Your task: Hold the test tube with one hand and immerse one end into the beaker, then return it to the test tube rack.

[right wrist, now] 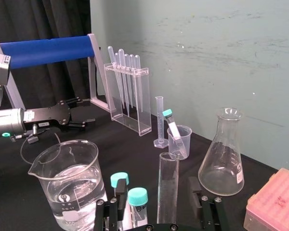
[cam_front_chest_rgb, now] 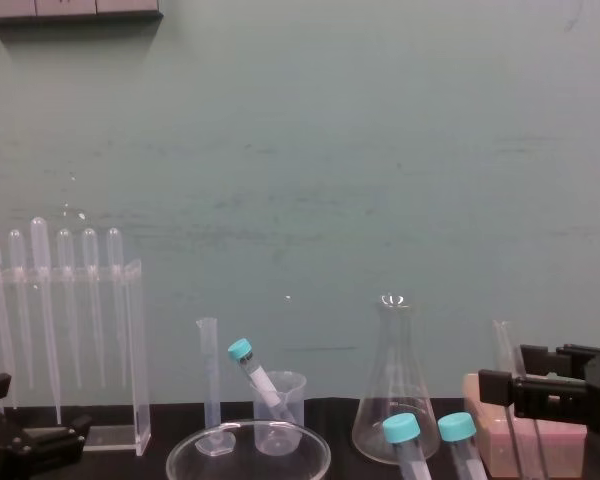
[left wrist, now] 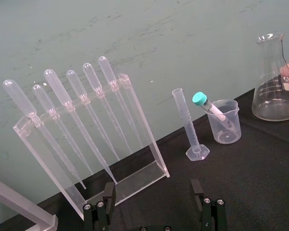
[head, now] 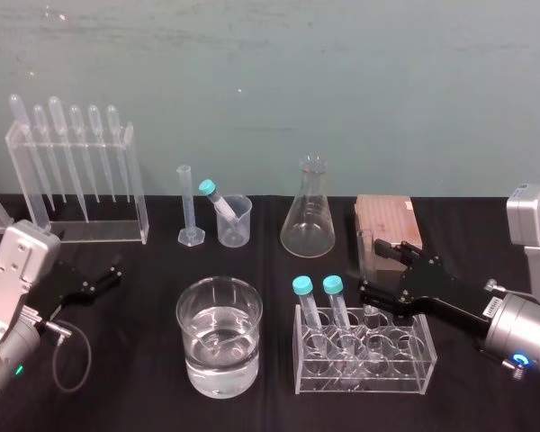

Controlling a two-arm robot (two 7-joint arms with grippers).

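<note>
Clear slim glass test tube (right wrist: 167,185) at 3 o'clock of wide glass beaker (head: 198,355), straddled by right gripper (right wrist: 156,204), not clamped. Grasp step: gotta close, lift straight. Idle left gripper (left wrist: 152,192) apart too.

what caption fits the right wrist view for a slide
Open right gripper flanking the upright uncapped test tube, beaker of water beside it.

bare surface (head: 139,310) lies left of the beaker (head: 219,360); a narrow gap parts beaker and rack (head: 396,378), where two capped tubes (head: 308,310) stand; flask (head: 308,216) behind.
</note>
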